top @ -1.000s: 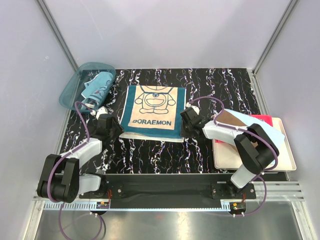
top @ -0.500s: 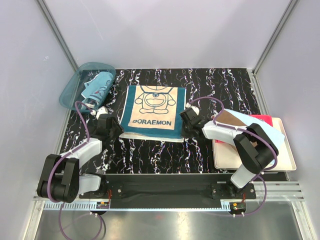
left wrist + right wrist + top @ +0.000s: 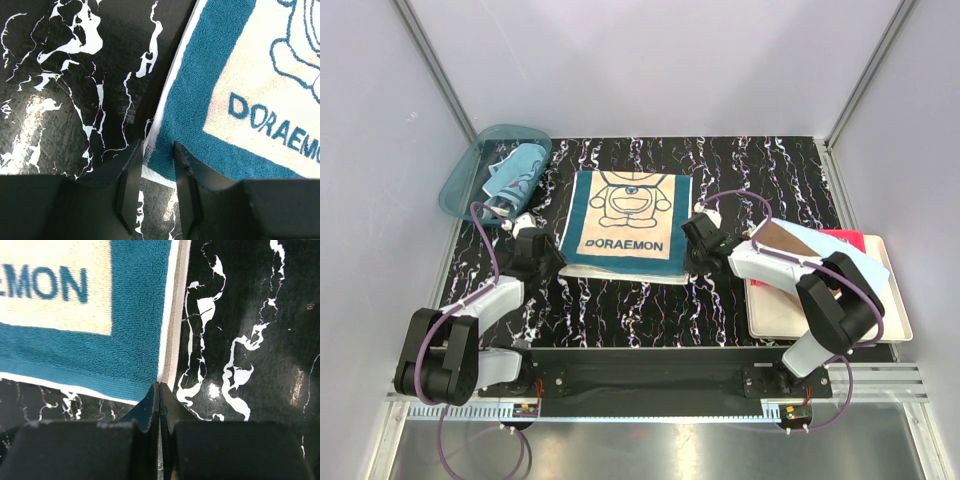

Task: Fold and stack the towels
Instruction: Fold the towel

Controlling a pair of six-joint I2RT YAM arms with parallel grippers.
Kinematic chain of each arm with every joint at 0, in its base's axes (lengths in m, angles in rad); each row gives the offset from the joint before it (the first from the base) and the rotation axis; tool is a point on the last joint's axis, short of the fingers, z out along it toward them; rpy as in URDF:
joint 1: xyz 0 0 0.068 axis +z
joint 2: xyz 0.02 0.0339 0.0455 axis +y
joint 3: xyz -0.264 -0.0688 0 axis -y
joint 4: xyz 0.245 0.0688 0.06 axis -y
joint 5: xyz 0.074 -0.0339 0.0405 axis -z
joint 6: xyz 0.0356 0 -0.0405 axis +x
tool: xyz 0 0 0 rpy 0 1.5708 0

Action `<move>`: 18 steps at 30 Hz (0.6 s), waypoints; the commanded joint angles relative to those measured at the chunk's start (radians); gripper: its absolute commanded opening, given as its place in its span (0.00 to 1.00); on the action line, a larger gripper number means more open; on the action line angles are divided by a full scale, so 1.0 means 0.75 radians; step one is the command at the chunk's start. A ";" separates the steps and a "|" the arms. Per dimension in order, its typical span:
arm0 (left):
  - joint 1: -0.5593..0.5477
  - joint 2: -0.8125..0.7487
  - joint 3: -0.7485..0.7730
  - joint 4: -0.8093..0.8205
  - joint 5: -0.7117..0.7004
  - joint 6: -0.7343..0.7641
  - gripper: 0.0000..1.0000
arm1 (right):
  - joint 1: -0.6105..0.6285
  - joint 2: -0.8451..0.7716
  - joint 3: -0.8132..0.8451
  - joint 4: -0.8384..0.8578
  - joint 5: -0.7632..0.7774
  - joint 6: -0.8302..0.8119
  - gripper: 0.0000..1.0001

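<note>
Right gripper (image 3: 159, 390) shut at the towel (image 3: 100, 355) hem, left gripper (image 3: 157, 148) half-open astride its corner — a thin bite may slip.

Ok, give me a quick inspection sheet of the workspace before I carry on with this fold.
Surface: black marbled table.
Job's things: Doraemon towel flat mid-table; light blue towel in the teal basket; red towel and others on the cream tray, partly hidden by the right arm.
Clutter: nothing seen.
Grippers: left gripper open, straddling the Doraemon towel's near-left corner; right gripper shut on its near-right corner.
Cables: purple cables loop along both arms.
Surroundings: plain enclosure walls, metal corner posts.
</note>
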 commanded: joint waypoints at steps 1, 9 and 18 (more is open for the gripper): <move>0.007 -0.009 0.024 0.054 -0.023 0.022 0.34 | 0.015 -0.092 0.054 -0.039 0.055 -0.016 0.00; 0.007 -0.026 0.022 0.052 -0.005 0.024 0.12 | 0.015 -0.149 0.034 -0.079 0.065 -0.018 0.00; 0.005 -0.067 0.024 0.032 0.001 0.034 0.00 | 0.013 -0.141 0.025 -0.077 0.047 -0.020 0.01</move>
